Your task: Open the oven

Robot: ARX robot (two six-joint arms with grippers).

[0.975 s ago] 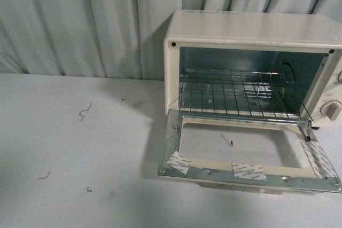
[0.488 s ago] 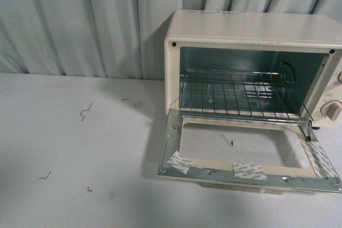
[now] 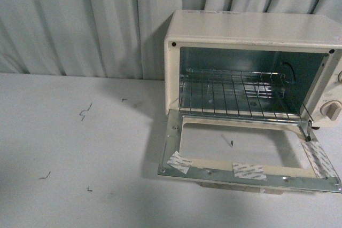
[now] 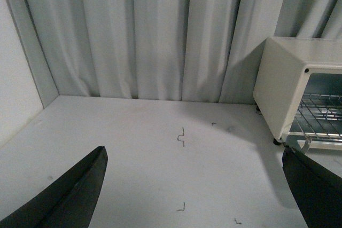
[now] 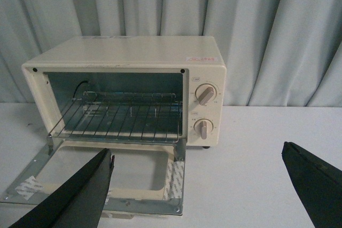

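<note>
lying flat on the table (image 3: 80, 148), the door (image 3: 248, 172) of the oven (image 3: 251, 28) at the right is fully down, so nothing seems left. left gripper (image 4: 195, 185) is shut and right gripper (image 5: 197, 185) is spread apart, empty.

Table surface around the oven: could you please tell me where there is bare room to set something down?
The widest free patch is the table between the curtain and the oven, marked only by small scratches. Another bare strip lies past the knobs. In front of the oven, the lowered door takes the space.

One oven (image 3: 251, 30), two knobs (image 5: 206, 94), one wire rack (image 3: 235, 97)
</note>
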